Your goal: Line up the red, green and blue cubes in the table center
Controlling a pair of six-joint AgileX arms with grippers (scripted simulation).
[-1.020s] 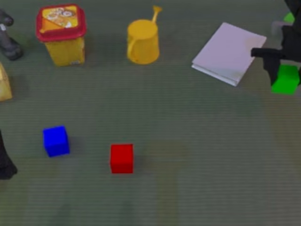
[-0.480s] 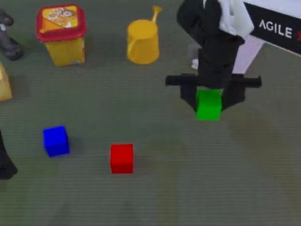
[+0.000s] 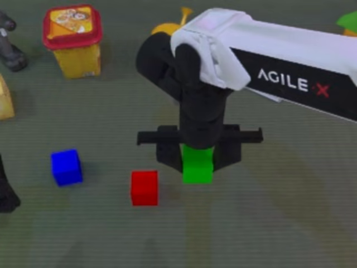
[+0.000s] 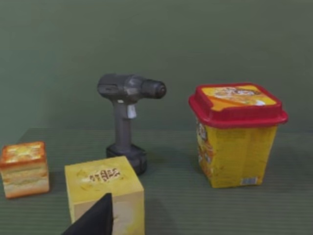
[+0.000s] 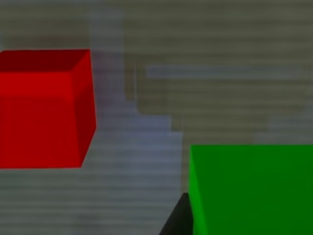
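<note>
Green cube [image 3: 197, 166] arriving beside the red cube [image 3: 144, 187].
Right claw [image 3: 197, 162] grips it, unreleased; blue cube [image 3: 66, 166] sits apart at left, unplaced. Left claw parked at left edge.

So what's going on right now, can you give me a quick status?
Right gripper shut on green cube, beside red cube. Blue cube waits at left. Left arm parked at left edge. Nothing in the way.

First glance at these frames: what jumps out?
The right arm stretching from the table's right to its center, its right gripper shut on the green cube just right of the red cube. The blue cube sits apart at left. The left arm is parked at the left edge.
</note>
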